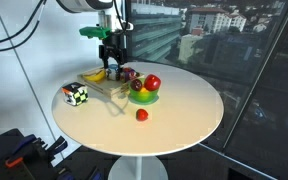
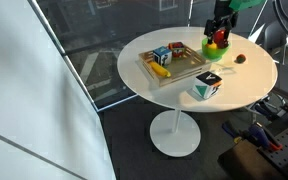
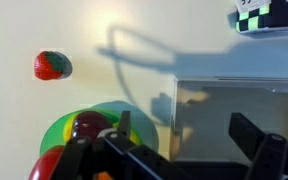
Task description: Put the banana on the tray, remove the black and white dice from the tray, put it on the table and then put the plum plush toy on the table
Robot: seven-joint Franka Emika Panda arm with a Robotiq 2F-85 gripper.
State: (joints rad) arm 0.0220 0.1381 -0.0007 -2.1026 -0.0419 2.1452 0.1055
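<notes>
The round white table (image 1: 189,112) carries its load crowded onto one side, and that crowding is the main hazard: a descent landing slightly off would catch the wrong thing. The light wooden tray (image 2: 189,66) already holds the banana (image 2: 160,70), which lies along one edge near two small coloured blocks (image 2: 176,49). A knock on the tray's rim could shift it and spill the banana out. The green bowl (image 1: 146,99) of fruit sits just beside the tray. The gripper (image 1: 114,60) hangs above the seam between them, jaws spread wide with nothing in them. The black and white dice (image 2: 206,85) rests on the bare tabletop, apart from the tray, so only the last step looks left to do. The plum plush toy (image 1: 130,74) appears as a dark maroon lump at the bowl's tray side, below the gripper. It lies in the bowl. A bright red round fruit sits close by, so the fingers might close on that instead, or one finger might strike the bowl's rim and tip it. The toy looks soft and small, so it could squash and slip from a shallow pinch. A small red fruit (image 3: 52,65) lies alone on the table near the bowl, and it could get in the way where the toy is set down.
</notes>
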